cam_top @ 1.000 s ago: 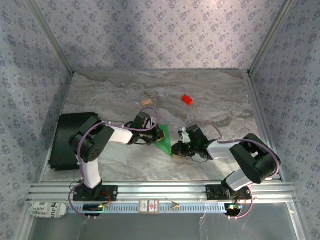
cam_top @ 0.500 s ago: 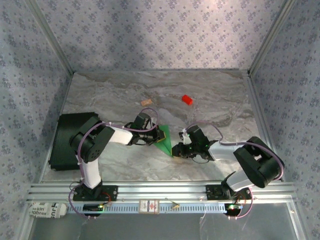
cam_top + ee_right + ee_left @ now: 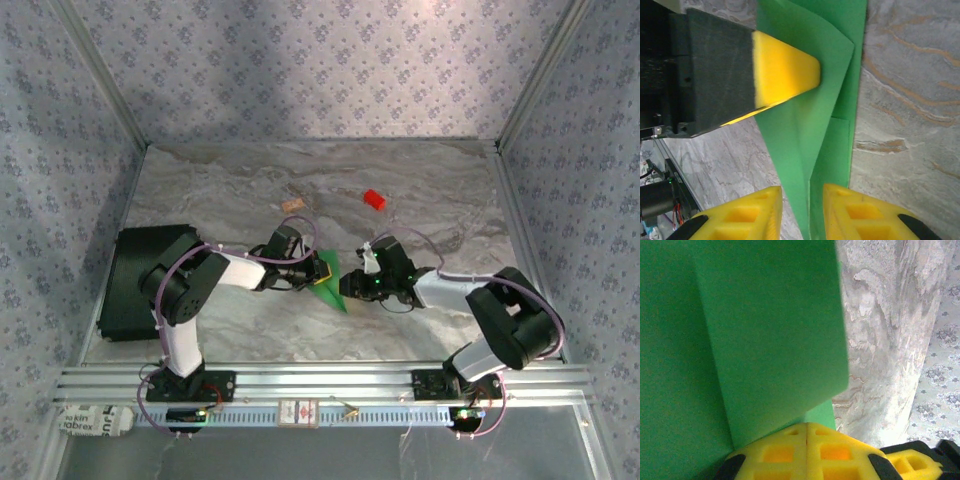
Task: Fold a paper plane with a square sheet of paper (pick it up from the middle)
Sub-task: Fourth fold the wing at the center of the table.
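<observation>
Folded sheet of paper [image 3: 328, 288] lies mid-worktop [image 3: 430, 180], between the two pincers. Left pincer [image 3: 318, 270] presses down on its left side. Right pincer [image 3: 352, 288] sits at its right side, the paper edge between the parted fingers. Small block [image 3: 374, 199] far, right of centre. Cork-like piece [image 3: 293, 205] left of block, apart. Flat case [image 3: 135, 280] at worktop's left edge.

Paper [image 3: 335, 293]: bright green, plain, unmarked. Table [image 3: 250, 180]: grey-white, marble veining. Walls [image 3: 300, 60]: lilac-grey, small repeating floral print. Block [image 3: 374, 199]: red. Cork piece [image 3: 293, 205]: tan. Mat [image 3: 125, 260]: black. Finger pads [image 3: 785, 65]: yellow.
</observation>
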Action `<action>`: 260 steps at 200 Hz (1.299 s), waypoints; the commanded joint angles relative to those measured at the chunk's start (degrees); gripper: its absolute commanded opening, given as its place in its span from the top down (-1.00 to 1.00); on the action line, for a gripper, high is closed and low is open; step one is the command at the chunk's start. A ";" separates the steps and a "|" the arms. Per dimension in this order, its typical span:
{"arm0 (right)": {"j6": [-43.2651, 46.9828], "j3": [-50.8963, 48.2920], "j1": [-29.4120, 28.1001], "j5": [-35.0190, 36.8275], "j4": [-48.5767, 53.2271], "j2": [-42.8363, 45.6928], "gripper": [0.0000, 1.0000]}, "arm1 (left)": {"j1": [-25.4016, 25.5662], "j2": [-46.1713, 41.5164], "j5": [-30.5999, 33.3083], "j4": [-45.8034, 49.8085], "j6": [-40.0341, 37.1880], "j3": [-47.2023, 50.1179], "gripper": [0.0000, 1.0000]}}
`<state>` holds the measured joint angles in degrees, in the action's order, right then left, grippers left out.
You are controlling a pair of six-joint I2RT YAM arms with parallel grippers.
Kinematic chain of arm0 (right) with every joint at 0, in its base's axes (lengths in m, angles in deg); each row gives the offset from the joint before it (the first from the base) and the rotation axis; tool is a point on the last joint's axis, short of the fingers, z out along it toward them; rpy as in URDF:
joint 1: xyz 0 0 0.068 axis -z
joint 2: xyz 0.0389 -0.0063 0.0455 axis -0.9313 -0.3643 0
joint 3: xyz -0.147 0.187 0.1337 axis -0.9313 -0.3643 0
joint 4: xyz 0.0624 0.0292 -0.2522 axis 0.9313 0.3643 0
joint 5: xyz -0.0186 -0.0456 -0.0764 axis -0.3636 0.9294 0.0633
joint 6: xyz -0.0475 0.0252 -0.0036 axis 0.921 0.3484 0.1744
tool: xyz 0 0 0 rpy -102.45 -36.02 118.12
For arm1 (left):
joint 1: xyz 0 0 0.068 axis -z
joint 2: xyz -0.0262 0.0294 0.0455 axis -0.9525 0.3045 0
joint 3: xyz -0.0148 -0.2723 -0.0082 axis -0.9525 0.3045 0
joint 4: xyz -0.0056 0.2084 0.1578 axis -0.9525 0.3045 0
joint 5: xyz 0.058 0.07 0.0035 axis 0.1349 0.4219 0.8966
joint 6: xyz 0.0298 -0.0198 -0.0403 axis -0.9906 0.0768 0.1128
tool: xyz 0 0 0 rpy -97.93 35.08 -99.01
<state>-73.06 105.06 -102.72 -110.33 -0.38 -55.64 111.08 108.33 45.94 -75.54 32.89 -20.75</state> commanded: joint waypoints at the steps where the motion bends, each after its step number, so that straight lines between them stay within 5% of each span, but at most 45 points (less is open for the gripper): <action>1: 0.10 1.12 0.27 -1.94 -0.30 -2.10 0.45 | 0.44 1.10 0.91 1.75 -0.41 1.14 0.95; 22: -0.69 0.44 0.25 -2.99 -2.29 -3.04 0.63 | 0.44 1.19 0.91 1.79 -0.34 1.17 0.95; 132: -1.38 -2.69 -0.59 -4.34 -4.90 -3.29 0.89 | 0.35 1.45 1.13 1.75 -0.23 1.23 0.95; 260: -2.47 -6.63 -2.21 -3.11 -4.06 -1.77 0.78 | 0.32 1.01 2.14 2.23 0.21 2.00 0.96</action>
<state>-75.68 99.99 -103.97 -113.17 -10.13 -59.10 111.56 108.33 45.87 -75.94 33.09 -20.47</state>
